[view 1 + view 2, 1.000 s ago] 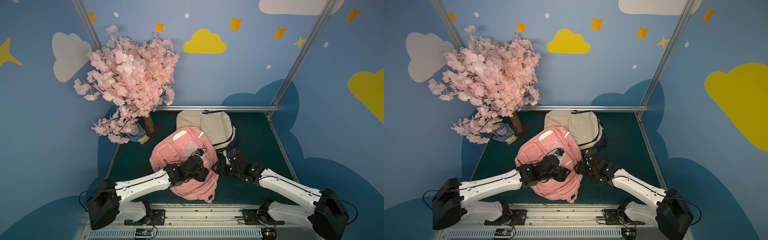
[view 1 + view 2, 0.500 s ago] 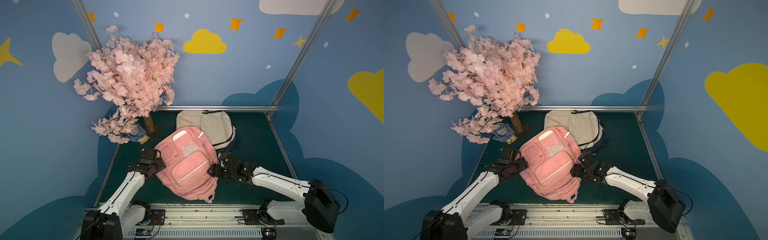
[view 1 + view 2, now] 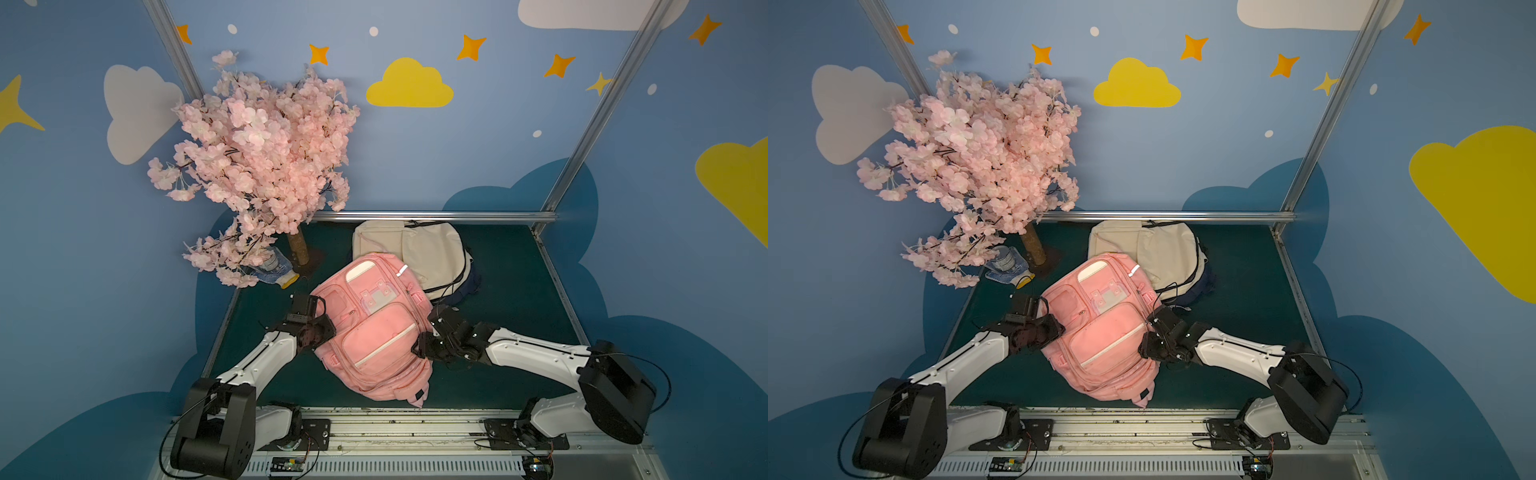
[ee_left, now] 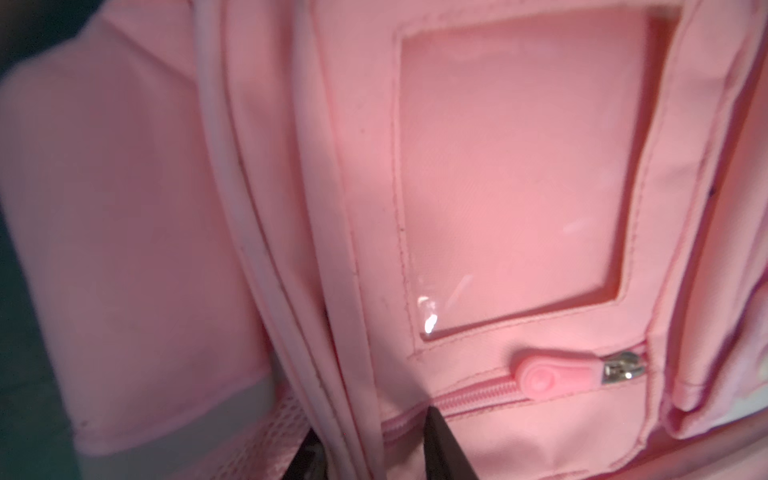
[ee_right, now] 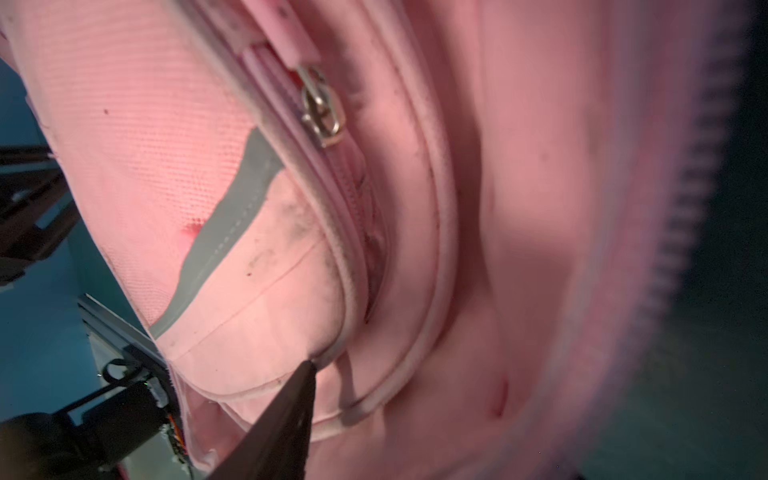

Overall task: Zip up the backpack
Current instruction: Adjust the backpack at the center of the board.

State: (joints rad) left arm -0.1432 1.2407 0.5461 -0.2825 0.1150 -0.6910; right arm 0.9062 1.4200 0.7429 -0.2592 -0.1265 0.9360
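The pink backpack (image 3: 376,332) lies front up on the green mat, seen in both top views (image 3: 1104,332). My left gripper (image 3: 326,330) is at its left side; in the left wrist view its black fingers (image 4: 444,449) are closing on a piped seam ridge, beside the front-pocket zipper pull (image 4: 548,376). My right gripper (image 3: 420,351) is at the backpack's right edge. In the right wrist view one finger (image 5: 286,415) presses into bunched fabric at a seam and the other is hidden. Above it sits a metal slider (image 5: 322,112), with the zip gaping below it.
A cream backpack (image 3: 415,253) lies behind the pink one, partly under it. A pink blossom tree (image 3: 257,166) stands at the back left with a plastic bottle (image 3: 272,270) at its foot. A metal rail (image 3: 374,424) runs along the front and blue walls enclose the mat.
A second ago the left gripper was over the middle of the backpack. The left arm swung out to its left side, the right stayed at its right edge, and both are closing on fabric.
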